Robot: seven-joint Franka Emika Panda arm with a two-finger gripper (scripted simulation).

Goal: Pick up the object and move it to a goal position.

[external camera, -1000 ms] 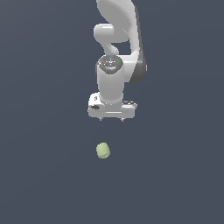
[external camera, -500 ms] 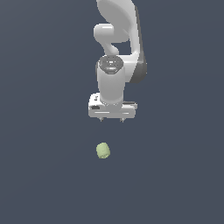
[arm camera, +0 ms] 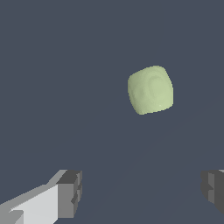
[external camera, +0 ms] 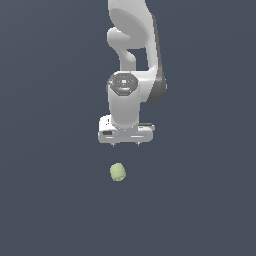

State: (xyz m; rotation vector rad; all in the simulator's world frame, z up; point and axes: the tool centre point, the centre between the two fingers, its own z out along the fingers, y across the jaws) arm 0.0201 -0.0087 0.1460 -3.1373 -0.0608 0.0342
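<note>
White arm (external camera: pixel 134 60) hangs vertical, wrist pointing straight down. Gripper (external camera: pixel 126 144) jaws spread wide, nothing between them. Object (external camera: pixel 117 172), pale yellow-green lump, lies on the dark floor (external camera: pixel 45 190) just below the fingertips (arm camera: pixel 70 193), slightly toward the exterior view's left, clear of both fingers, untouched.

fig. support surface (external camera: pixel 45 210): flat, uniform dark slate-blue plane w/o visible edges, seams or texture, filling both views. on it: one object (external camera: pixel 118 172), small pale yellow-green rounded lump, stubby barrel shape, matte; in wrist view the object (arm camera: pixel 150 89) shows a faint circular dimple on its face.
</note>
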